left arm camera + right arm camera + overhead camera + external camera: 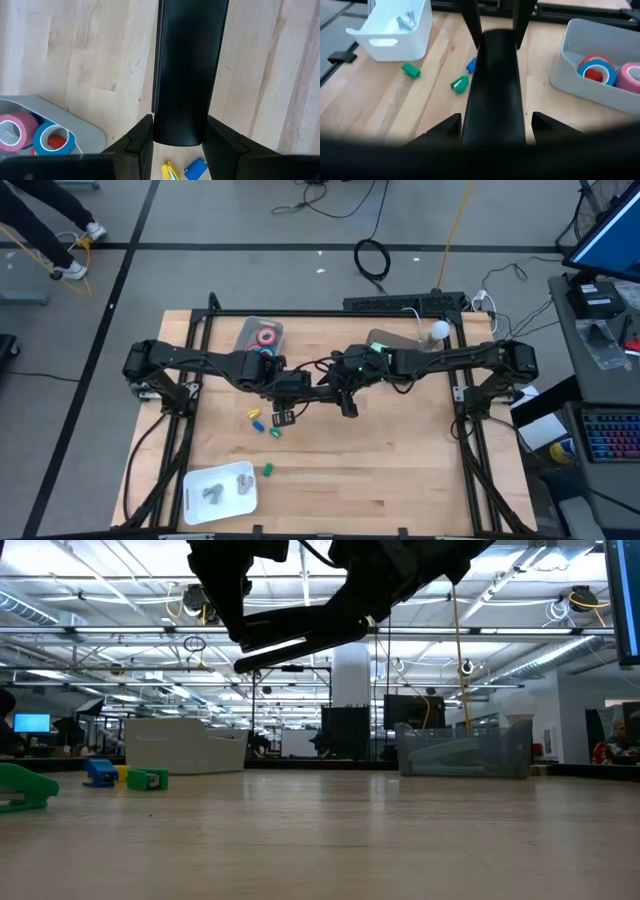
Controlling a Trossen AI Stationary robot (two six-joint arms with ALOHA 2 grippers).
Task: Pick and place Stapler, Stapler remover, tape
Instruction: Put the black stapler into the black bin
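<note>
A black stapler [300, 640] hangs in the air over the table's middle, slanting, with its left end lower. My left gripper [177, 145] is shut on that lower end. My right gripper [495, 125] is open; its fingers stand on either side of the stapler's higher end, a narrow gap showing on each side. Rolls of tape [265, 336], red, blue and pink, lie in a grey tray [570, 75] at the far side. Small yellow, blue and green stapler removers [262, 423] lie on the wood below the grippers. My left gripper pinches the stapler's two long sides [157, 127] between its two fingers, close to its rounded lower end. The fingers come steeply from above and lie across the stapler. The stapler is lifted clear of the table and rises away toward my right gripper.
A white bin [222, 502] holding grey metal pieces stands at the near left. A clear box [395, 340] and a white ball [438, 330] sit at the far right. Another green piece [267, 470] lies toward the near edge. Black frame rails run along the table's edges.
</note>
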